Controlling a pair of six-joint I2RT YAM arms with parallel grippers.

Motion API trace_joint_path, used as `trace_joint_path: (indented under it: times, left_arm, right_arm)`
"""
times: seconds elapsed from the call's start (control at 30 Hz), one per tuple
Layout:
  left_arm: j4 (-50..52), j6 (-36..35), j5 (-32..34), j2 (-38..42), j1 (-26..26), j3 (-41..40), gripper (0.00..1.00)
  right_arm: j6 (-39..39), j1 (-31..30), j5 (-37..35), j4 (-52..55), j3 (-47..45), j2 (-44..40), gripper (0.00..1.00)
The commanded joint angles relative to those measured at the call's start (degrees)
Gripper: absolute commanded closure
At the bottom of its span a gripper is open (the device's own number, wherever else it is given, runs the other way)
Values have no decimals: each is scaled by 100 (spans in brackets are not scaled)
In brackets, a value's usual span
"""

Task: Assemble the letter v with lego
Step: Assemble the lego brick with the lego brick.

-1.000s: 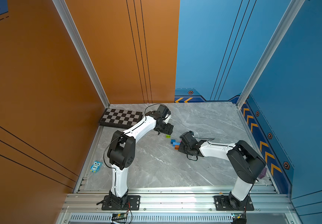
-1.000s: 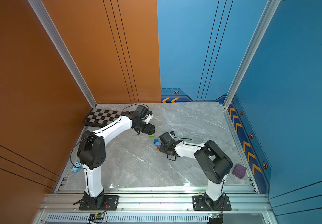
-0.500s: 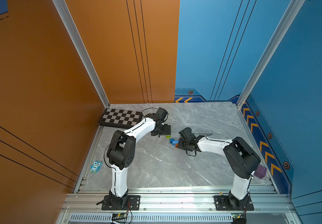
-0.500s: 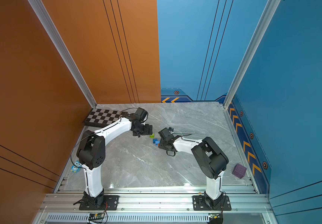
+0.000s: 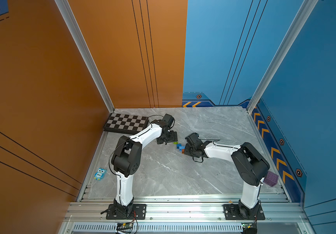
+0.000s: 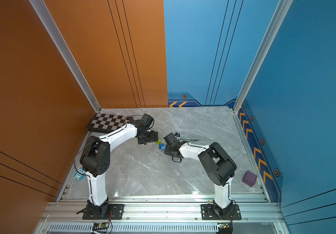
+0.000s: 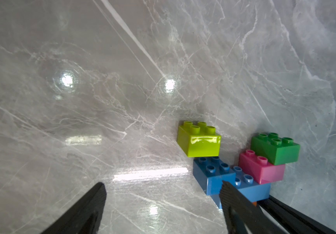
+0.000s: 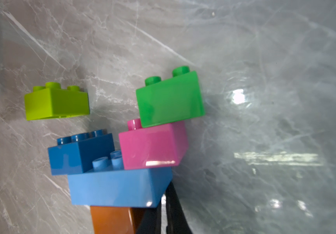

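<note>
One lime brick (image 7: 198,139) sits unattached by the V (image 7: 262,170); my left pincer (image 7: 162,183) just opened empty, right pincer (image 8: 166,202) shut.

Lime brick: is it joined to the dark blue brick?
No, the right wrist view shows bare table between lime brick and dark blue brick.

Chessboard (image 5: 126,123) in the far corner; owl toy (image 5: 100,173) (blue) and purple cube (image 6: 249,178) near opposite side edges.
</note>
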State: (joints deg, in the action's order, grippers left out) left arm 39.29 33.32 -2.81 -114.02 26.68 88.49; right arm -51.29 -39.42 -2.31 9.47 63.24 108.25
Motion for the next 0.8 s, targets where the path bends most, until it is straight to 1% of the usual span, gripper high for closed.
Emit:
trace_joint_path:
  times: [0.0,0.07,0.1,0.23,0.3,0.33,0.53,0.77]
  left_arm:
    - [40,122,192,36,-15,-141,9]
    - [38,162,214,124,-23,-203,9]
    - [35,182,223,176,-24,-241,9]
    - [32,261,246,311,-27,-332,7]
    - [36,301,237,372,-22,-382,1]
    - [35,331,238,389,-22,-404,1]
    - [44,472,394,442,-13,-455,1]
    - [49,509,404,387,-20,-407,1]
  right_arm:
    - [-227,-40,-247,379,22,201,90]
    - [-250,-40,-281,384,51,191,90]
    - [-265,-194,-311,405,63,183,90]
    - [-329,-332,-450,435,130,151,90]
    - [-329,-390,-537,517,201,168,90]
    - [-329,-400,-541,527,223,175,90]
    - [-320,-409,-557,534,229,206,90]
    - [-404,-401,-604,532,232,244,90]
